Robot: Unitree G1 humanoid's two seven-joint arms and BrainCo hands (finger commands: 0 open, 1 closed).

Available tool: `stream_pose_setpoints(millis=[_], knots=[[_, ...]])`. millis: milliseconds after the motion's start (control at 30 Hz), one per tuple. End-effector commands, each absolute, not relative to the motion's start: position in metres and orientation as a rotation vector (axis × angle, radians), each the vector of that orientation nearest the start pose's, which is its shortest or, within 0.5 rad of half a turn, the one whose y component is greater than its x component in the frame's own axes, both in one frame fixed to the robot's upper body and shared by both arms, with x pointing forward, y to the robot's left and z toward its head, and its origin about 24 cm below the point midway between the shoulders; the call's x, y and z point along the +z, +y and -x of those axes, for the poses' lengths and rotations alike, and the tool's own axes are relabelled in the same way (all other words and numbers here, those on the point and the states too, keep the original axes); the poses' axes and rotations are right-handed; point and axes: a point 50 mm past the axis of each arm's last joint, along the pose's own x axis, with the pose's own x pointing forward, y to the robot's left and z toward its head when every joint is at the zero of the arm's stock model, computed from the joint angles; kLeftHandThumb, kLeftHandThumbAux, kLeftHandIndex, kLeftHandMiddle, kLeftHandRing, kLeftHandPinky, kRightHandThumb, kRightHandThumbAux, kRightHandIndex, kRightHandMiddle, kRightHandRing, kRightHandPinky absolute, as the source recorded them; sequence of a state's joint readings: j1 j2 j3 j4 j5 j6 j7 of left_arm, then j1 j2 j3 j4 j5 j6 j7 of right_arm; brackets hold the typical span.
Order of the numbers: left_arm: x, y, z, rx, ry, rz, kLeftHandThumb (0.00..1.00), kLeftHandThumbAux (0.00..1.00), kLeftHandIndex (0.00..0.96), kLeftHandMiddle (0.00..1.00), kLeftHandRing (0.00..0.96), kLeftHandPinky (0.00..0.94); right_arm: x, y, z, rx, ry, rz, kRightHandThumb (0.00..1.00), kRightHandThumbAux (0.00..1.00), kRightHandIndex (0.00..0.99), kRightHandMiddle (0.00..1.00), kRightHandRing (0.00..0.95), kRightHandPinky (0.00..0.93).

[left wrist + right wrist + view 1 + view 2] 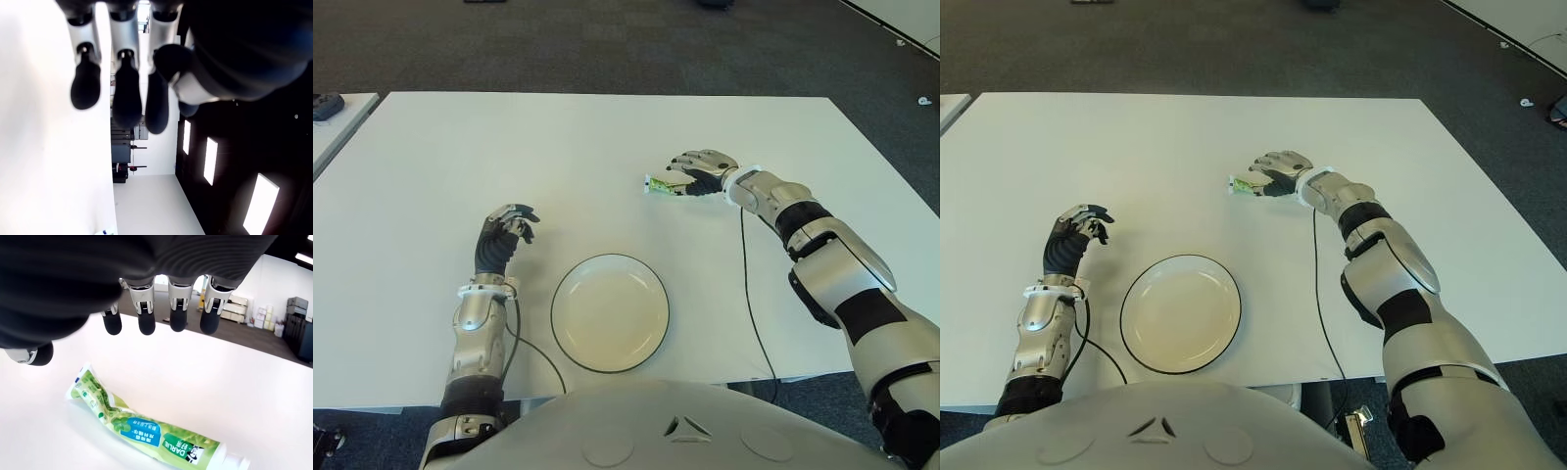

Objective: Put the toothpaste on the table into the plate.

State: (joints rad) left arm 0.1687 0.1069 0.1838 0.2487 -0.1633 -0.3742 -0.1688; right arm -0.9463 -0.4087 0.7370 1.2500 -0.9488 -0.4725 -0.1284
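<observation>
A green and white toothpaste tube (146,431) lies flat on the white table (509,147), right of centre and beyond the plate. My right hand (700,168) hovers just over it, palm down; its fingers (146,325) are spread above the tube and do not touch it. One end of the tube (658,185) sticks out to the left from under the hand. The white plate (610,313) with a dark rim sits near the front edge and holds nothing. To the left of the plate, my left hand (507,230) is raised with relaxed fingers and holds nothing.
A black cable (749,294) runs from my right wrist across the table to its front edge. The corner of a second white table (337,117) with a dark object (325,104) on it shows at the far left. Dark carpet lies beyond.
</observation>
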Motion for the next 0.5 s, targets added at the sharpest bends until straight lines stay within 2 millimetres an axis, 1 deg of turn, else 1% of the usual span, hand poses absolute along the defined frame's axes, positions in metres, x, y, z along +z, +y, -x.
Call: stream_pose_setpoints(millis=[33, 500], knots=[[-0.008, 0.223, -0.199, 0.114, 0.016, 0.030, 0.838, 0.672, 0.428, 0.506, 0.657, 0.640, 0.054, -0.151, -0.374, 0.710, -0.134, 1.771, 0.537, 0.109, 0.000, 0.000, 0.000, 0.000], [-0.009, 0.224, -0.198, 0.113, 0.016, 0.020, 0.837, 0.673, 0.424, 0.505, 0.654, 0.652, 0.047, -0.141, -0.375, 0.721, -0.076, 1.798, 0.525, 0.124, 0.000, 0.000, 0.000, 0.000]])
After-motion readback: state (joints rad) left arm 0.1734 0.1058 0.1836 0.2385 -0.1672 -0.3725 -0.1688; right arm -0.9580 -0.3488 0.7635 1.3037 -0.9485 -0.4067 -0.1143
